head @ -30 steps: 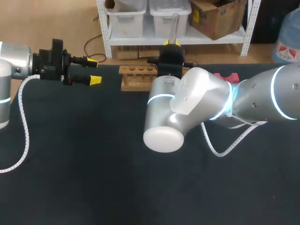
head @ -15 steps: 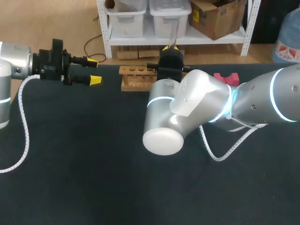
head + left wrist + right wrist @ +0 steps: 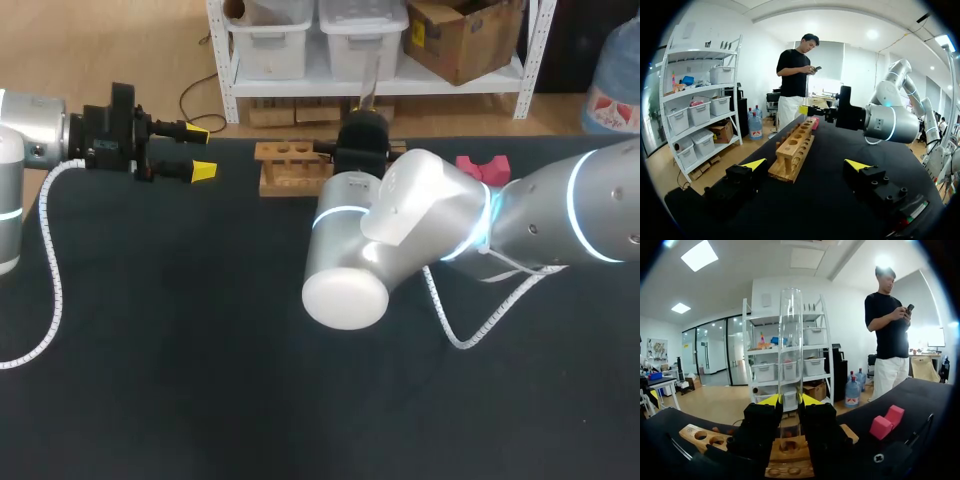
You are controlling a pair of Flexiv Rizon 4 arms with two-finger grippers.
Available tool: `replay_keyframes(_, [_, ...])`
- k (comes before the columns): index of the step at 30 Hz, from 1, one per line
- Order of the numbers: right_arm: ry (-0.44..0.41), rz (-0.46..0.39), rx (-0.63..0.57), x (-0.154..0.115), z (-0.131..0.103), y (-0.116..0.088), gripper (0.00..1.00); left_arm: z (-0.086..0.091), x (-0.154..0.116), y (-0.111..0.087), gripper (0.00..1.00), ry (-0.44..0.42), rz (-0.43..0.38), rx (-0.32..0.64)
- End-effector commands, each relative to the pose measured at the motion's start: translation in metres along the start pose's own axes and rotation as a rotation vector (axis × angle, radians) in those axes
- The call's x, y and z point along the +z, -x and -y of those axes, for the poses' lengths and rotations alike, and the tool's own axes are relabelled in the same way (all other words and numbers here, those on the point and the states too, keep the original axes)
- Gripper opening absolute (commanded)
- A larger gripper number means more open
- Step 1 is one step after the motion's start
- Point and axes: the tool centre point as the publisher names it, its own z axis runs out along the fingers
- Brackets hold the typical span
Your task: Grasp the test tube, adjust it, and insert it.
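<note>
the test tube is pinched upright between the yellow-tipped fingers of the right gripper, its lower end right at a hole of the wooden rack; whether it is entered cannot be told. a pink block is seen beside the rack on the black table. the left gripper is held spread and empty, the rack lying ahead of it.
</note>
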Motion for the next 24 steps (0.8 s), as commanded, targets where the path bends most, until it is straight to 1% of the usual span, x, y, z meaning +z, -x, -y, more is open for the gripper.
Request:
replay_keyframes(1, [0.009, -0.008, 0.004, 0.002, -0.002, -0.002, 0.00, 0.000, 0.000, -0.001, 1.00, 0.002, 0.002, 0.002])
replay_keyframes(13, [0.006, -0.041, 0.006, -0.001, -0.006, -0.011, 0.00, 0.000, 0.000, -0.001, 1.00, 0.002, 0.002, 0.002])
replay_keyframes(15, [0.007, -0.048, 0.005, -0.002, -0.006, -0.013, 0.26, 0.000, 0.000, -0.001, 1.00, 0.002, 0.002, 0.002])
replay_keyframes(16, [0.007, -0.050, 0.005, -0.003, -0.007, -0.013, 0.36, 0.000, 0.000, -0.001, 1.00, 0.002, 0.002, 0.002])
replay_keyframes(17, [0.006, -0.052, 0.005, -0.003, -0.007, -0.013, 0.39, 0.000, 0.000, -0.001, 1.00, 0.002, 0.002, 0.002])
replay_keyframes(24, [-0.002, -0.053, 0.010, -0.005, -0.007, -0.014, 0.39, 0.000, 0.000, -0.001, 1.00, 0.002, 0.002, 0.002])
